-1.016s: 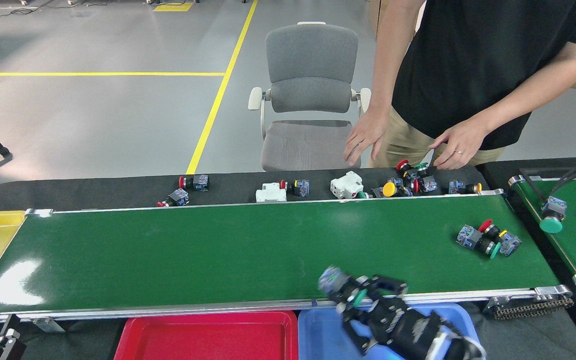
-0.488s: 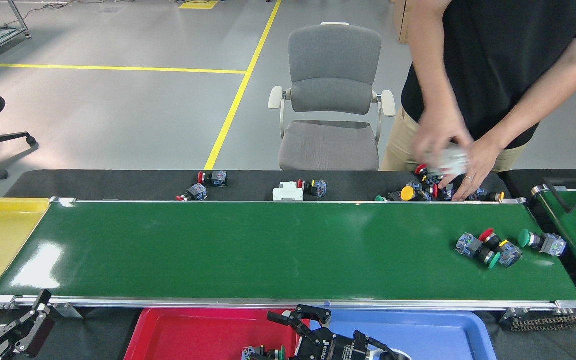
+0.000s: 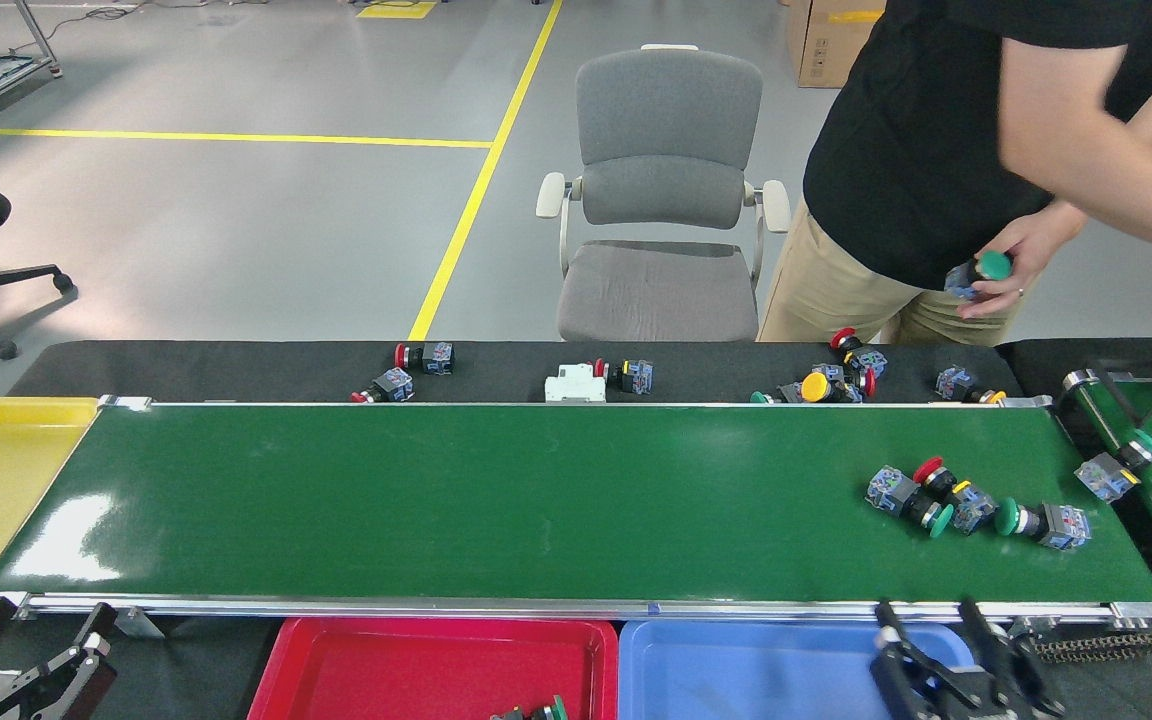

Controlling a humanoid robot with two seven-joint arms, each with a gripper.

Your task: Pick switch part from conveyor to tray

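Left gripper (image 3: 26, 655) idles off the conveyor's (image 3: 436, 500) near-left corner, jaws spread and empty. One green-capped switch part (image 3: 536, 712) now lies in the red tray (image 3: 356, 665). More switch parts (image 3: 976, 502) sit bunched far right on the conveyor, and that cluster has crept leftward with another green one joining. Right gripper (image 3: 946, 650) has swung across to the blue tray's right edge, jaws wide, nothing held. Risk: pinching two touching parts together, or the person's hand (image 3: 1011, 265) reaching in.

Factory floor, conveyor (image 3: 496, 500), yellow floor lines (image 3: 476, 190)
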